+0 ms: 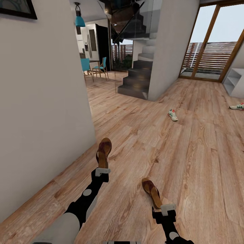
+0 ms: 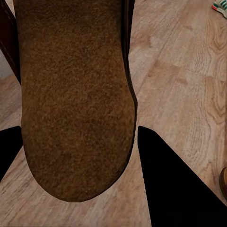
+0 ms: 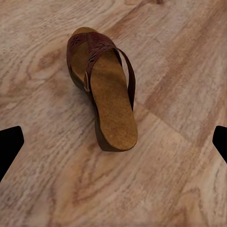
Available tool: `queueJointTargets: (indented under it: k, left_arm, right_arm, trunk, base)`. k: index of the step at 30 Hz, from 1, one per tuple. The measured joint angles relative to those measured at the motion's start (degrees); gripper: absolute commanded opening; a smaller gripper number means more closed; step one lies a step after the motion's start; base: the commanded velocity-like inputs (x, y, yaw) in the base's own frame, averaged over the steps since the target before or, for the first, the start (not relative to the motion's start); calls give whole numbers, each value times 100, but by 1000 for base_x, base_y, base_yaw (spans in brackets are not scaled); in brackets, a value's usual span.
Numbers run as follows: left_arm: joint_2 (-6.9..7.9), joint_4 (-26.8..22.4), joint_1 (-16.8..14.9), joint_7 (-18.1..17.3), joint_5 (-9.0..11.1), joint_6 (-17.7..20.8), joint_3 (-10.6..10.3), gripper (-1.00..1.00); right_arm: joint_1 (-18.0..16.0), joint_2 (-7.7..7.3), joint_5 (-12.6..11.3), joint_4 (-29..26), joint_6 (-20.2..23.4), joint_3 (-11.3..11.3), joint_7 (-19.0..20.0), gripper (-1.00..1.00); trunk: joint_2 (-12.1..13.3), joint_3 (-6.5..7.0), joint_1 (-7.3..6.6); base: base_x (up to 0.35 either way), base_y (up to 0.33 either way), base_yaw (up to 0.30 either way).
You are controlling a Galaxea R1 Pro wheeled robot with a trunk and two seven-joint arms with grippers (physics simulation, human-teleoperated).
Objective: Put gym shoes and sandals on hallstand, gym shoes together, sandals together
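Reaching status: both arms stretch forward, 1 toward each sandal on the corridor floor (image 1: 189,149).
Left claw (image 1: 102,171): at the heel of the left sandal (image 1: 103,152), near the white wall (image 1: 44,112); in the left wrist view the footbed (image 2: 75,104) sits between dark fingers (image 2: 175,189), but whether they are clenched on it I cannot tell.
Right claw (image 1: 168,209): released, fingertips (image 3: 9,146) wide apart, hovering just short of the right sandal (image 3: 101,90), which lies flat on the planks.
Gym shoes: 1 (image 1: 173,115) lies well ahead mid-floor, 1 (image 1: 237,106) at the far right edge of the floor.
Rack: a white shelved unit (image 1: 234,81) stands at the far right; its visible tiers look empty, all 4 items off it.
Risk: closing on the thin heel edge may let a sandal pivot or slip; pushing forward could skid it along the floor.
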Motion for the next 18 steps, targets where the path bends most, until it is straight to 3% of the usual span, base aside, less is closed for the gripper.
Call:
queueJointTargets:
  k: [11, 18]
  left_arm:
    - [0, 0, 0, 0, 0, -1, 5, -100]
    - [0, 1, 1, 0, 0, -3, 3, -100]
  right_arm:
    - [0, -1, 0, 0, -4, -7, 0, 100]
    - [0, -1, 3, 0, -8, -8, -2, 100]
  trunk:
    - [0, 0, 0]
    - [-9, -154, 18]
  base:
    - [0, 0, 0]
    - [0, 0, 0]
